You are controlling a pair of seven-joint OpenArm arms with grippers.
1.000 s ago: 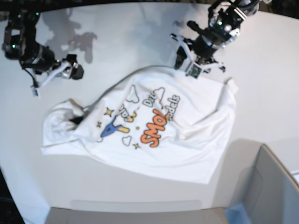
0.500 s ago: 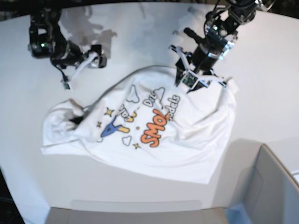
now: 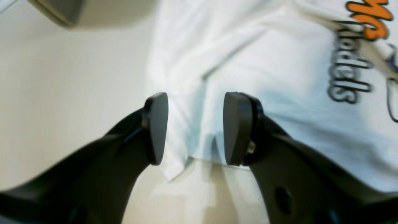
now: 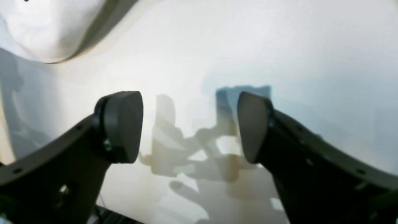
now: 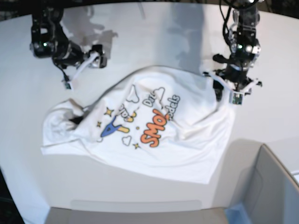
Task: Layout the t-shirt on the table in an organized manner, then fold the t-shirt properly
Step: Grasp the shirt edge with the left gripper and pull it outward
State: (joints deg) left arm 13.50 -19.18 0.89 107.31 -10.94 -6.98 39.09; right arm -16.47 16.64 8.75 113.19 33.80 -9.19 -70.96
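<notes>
The white t-shirt (image 5: 154,130) lies rumpled, print side up, in the middle of the white table (image 5: 154,32). My left gripper (image 5: 227,93) hangs over the shirt's far right corner. In the left wrist view that gripper (image 3: 196,129) is open, and the shirt's (image 3: 264,62) edge and a fold lie loose between its black pads (image 3: 155,127). My right gripper (image 5: 97,57) is beyond the shirt's left end, apart from it. It (image 4: 189,127) stands open over the bare table (image 4: 295,46), with only a bulge of the shirt (image 4: 46,28) at the upper left.
A grey box (image 5: 273,186) stands at the near right corner, close to the shirt's near right edge. A corner of it (image 3: 62,9) shows at the top left of the left wrist view. The table's curved far edge (image 5: 140,3) runs behind both arms.
My left arm has swung right from the shirt's far middle edge to its far right corner, and its jaws have opened wider. The right arm moved right earlier and now holds still.
</notes>
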